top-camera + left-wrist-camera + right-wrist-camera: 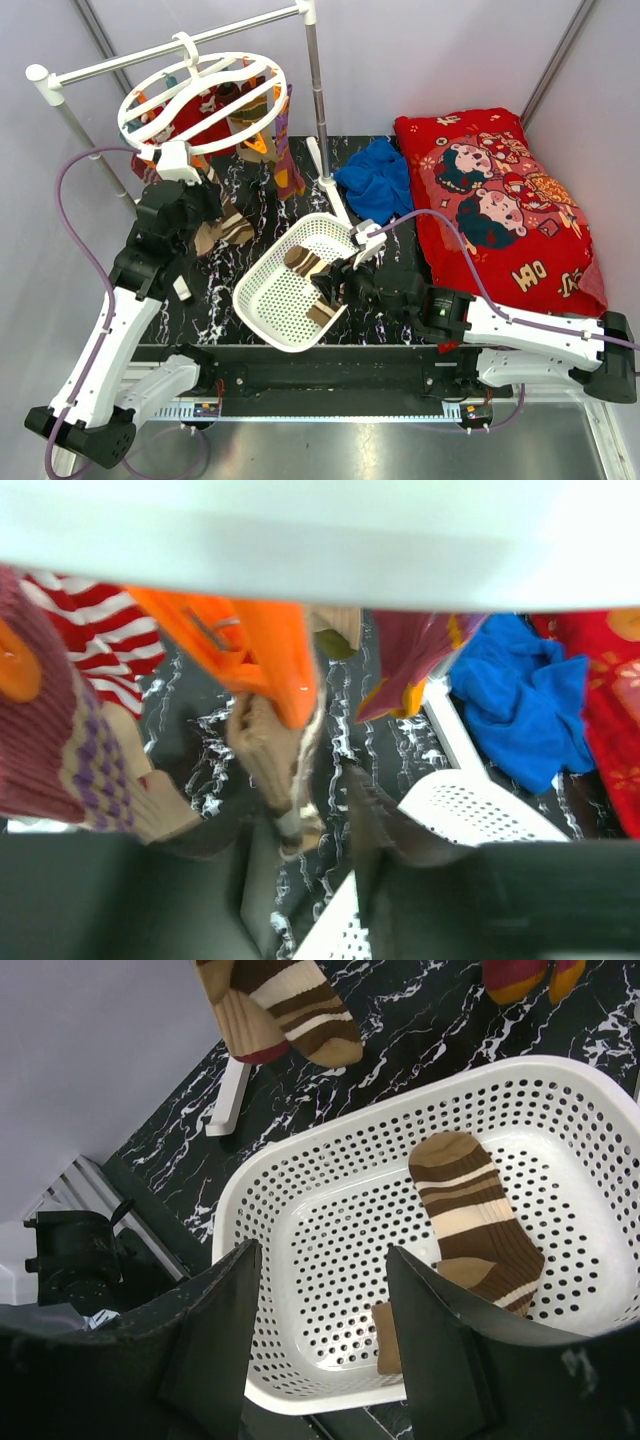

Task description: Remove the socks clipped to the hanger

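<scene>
Left gripper (298,812) brackets the tan sock (268,750) below its orange clip (250,640), ready to pull it free, grip unclear; right gripper (322,1252) gapes empty over the basket (400,1110).

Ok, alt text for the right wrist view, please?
A brown-and-cream striped sock lies inside the white perforated basket on the black marbled table, under the open right pincer. A second striped sock shows at the top edge.

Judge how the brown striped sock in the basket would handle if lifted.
Probably floppy: the brown striped sock lies limp and bent on the floor of the white perforated basket. Likely light, being thin knit. Its soft fabric should grip rather than slip.
</scene>
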You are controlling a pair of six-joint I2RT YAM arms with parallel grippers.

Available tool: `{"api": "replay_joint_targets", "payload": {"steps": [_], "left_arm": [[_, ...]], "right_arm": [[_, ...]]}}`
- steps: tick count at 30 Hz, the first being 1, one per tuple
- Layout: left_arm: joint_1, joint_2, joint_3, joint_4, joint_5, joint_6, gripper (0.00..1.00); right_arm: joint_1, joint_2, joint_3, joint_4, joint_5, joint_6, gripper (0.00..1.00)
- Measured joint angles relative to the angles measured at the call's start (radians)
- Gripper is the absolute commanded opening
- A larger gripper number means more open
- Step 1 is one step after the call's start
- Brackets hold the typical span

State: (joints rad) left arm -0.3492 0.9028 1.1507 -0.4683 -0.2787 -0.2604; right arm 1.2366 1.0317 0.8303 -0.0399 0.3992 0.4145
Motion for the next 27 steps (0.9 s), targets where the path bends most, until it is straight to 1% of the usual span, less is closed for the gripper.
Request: {"api": "replay_joint_targets", "payload": {"steps": [3,5,6,9,13,16,19,21,22,25,26,27], "left_arm": [[0.000,-0.012,0.000,-0.001,0.047,-0.017,0.06],[0.000,-0.029,0.000,-0.002,0.092,-0.033,0.02],[0.000,-0.039,0.000,-0.003,0.115,-0.043,0.00],[0.001,-0.059,0.001,-0.008,0.175,-0.068,0.00],[0.001,-0.070,0.002,-0.012,0.259,-0.104,0.02],[0.001,-0.072,0.005,-0.016,0.301,-0.126,0.02],[0.001,-0.076,0.006,-0.016,0.334,-0.148,0.02],[0.001,-0.079,0.006,-0.016,0.354,-0.163,0.02],[0.001,-0.080,0.006,-0.016,0.361,-0.168,0.02],[0.001,-0.084,0.006,-0.016,0.384,-0.186,0.02],[0.001,-0.085,0.006,-0.016,0.390,-0.191,0.03],[0.001,-0.085,0.006,-0.016,0.394,-0.195,0.05]], "right_arm": [[0.000,0.014,-0.012,0.082,0.000,-0.044,0.66],[0.000,0.045,-0.013,0.170,0.000,-0.094,0.69],[0.000,0.073,-0.013,0.241,0.000,-0.132,0.70],[0.000,0.164,0.003,0.375,0.003,-0.221,0.72],[0.000,0.338,0.092,0.512,-0.001,-0.337,0.72],[0.000,0.455,0.172,0.579,-0.002,-0.400,0.73],[0.000,0.553,0.261,0.618,0.003,-0.441,0.74],[-0.001,0.613,0.322,0.637,0.015,-0.464,0.74],[-0.001,0.641,0.352,0.642,0.026,-0.472,0.72],[-0.005,0.707,0.429,0.639,0.059,-0.492,0.54],[-0.008,0.722,0.447,0.637,0.070,-0.496,0.37],[-0.011,0.733,0.460,0.633,0.080,-0.499,0.30]]}}
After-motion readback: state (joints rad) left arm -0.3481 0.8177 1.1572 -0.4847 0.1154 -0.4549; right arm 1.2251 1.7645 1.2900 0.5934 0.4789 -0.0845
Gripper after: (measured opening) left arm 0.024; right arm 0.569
